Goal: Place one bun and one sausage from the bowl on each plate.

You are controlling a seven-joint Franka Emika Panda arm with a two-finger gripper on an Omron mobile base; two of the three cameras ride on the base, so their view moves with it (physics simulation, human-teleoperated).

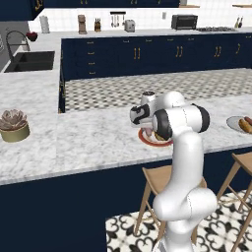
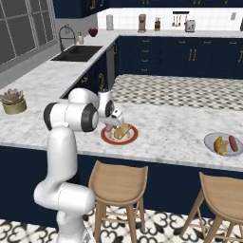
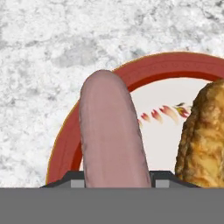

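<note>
Marble tabletop [image 2: 175, 128]: fingers [image 3: 114, 183] clamped on sausage [image 3: 111, 135], over red-rimmed plate [image 3: 144, 72]; bun [image 3: 203, 135] just beside. Lower onto bare centre, then release.

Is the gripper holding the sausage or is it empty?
Holding: the sausage sits between the gripper's jaws, above the red-rimmed plate.

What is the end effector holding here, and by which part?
A sausage, gripped at one end between the end effector fingertips, over the red-rimmed plate beside a bun.
</note>
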